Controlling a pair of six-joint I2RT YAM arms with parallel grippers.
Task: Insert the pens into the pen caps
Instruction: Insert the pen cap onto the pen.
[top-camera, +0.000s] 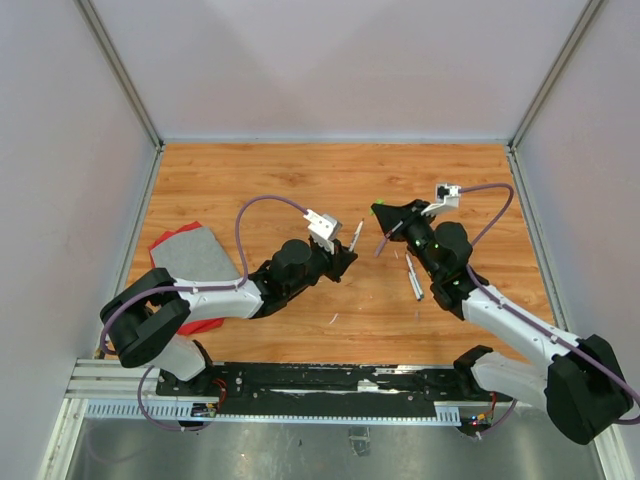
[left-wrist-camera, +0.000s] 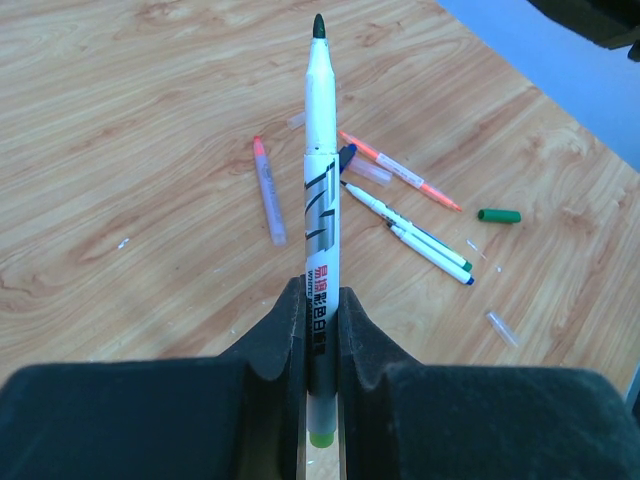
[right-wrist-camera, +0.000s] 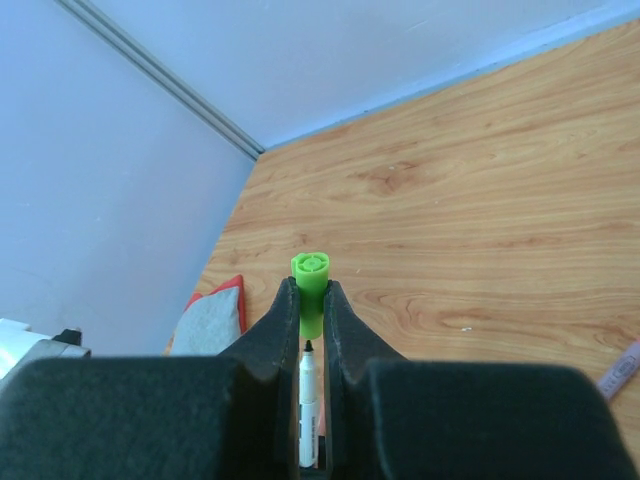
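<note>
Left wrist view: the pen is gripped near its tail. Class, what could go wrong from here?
The pen, pinched low by the left gripper, has a long free end; it may tilt or slip when pushed. The green cap, half out of the right gripper, could twist free if the tip lands off-centre.

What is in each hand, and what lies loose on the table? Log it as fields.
left hand: shut on a green-ended pen, uncapped tip pointing away
right hand: shut on a light green cap
held pen and cap: apart, not yet joined
loose on table: several pens, a dark green cap, clear caps
also on table: red and grey cloth
</note>
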